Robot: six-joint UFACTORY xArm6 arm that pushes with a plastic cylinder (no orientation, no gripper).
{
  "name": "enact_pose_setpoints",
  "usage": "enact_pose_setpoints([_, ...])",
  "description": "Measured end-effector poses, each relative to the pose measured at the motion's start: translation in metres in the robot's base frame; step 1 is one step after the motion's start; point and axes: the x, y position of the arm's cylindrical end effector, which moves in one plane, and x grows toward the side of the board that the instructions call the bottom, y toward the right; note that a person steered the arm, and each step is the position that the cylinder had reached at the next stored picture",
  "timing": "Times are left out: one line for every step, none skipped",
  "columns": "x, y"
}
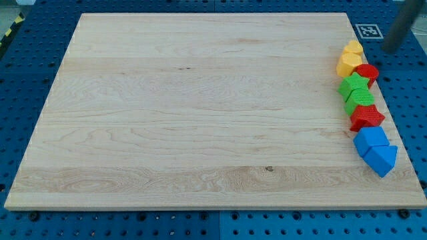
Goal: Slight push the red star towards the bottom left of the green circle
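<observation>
Hugging the board's [200, 100] right edge, the red star [366, 117] is wedged between a green block [356, 99] and the blue blocks [375, 150]. My tip [389, 48] is held off the top right corner, touching nothing. A gentle, short nudge is advised.

The red star [366, 117] lies flat near the board's right edge, touching the lower side of a green block [358, 101] of indistinct, possibly circular shape, which sits directly above it toward the view's top.
</observation>
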Motion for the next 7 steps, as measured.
enact_pose_setpoints([0.084, 0.0])
enact_pose_setpoints([0.134, -0.012])
enact_pose_setpoints([0.139, -0.049])
enact_pose_setpoints([0.139, -0.073])
enact_pose_setpoints([0.137, -0.098])
enact_pose_setpoints([0.134, -0.111])
enact_pose_setpoints([0.134, -0.097])
